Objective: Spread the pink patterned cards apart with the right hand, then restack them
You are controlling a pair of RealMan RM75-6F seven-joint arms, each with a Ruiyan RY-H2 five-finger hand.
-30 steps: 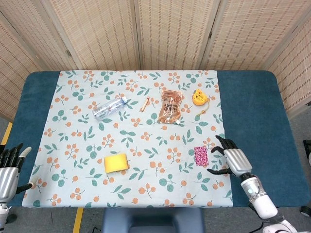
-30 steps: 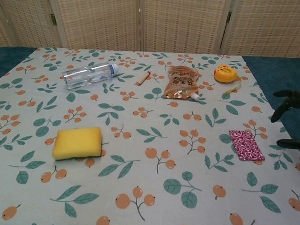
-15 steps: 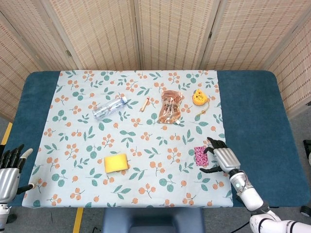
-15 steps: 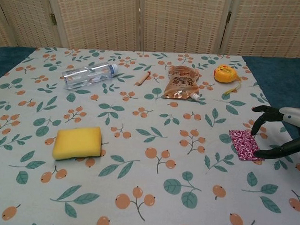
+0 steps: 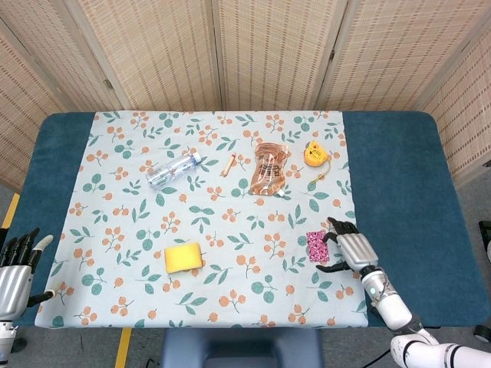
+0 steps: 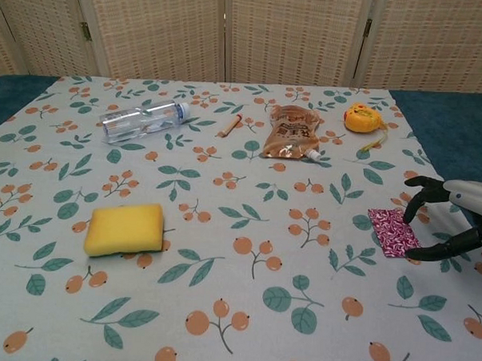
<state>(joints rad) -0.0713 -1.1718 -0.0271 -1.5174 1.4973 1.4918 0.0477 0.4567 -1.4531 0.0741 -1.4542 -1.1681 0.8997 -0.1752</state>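
**Right hand closes in on the cards**

Since a second ago the right hand (image 6: 451, 218) has come in from the cloth's right margin and now brackets the cards (image 6: 395, 232); over the last half second it has barely shifted. Nothing else on the table has changed place.

Its fingers are spread and curved, dark tips pointing down: the upper fingers (image 6: 416, 200) arch over the stack's far right corner and the thumb reaches to its near right corner. Whether any tip actually touches the cards cannot be told from either view. The hand holds nothing. This open, claw-like pose likely suits the job: tips set down on the top card can drag it sideways off the pile.

The cards sit as one tidy pink stack near the right edge of the floral cloth (image 5: 215, 230), not yet fanned, so the spreading step looks barely begun. They lie well apart from the sponge (image 5: 183, 257), bottle (image 5: 173, 169), pouch (image 5: 268, 169) and tape measure (image 5: 314, 154), which leaves free cloth to the left for spreading.

The left hand (image 5: 15, 264) rests off the cloth at the table's near left corner, fingers apart and empty, out of the way since the task names only the right.
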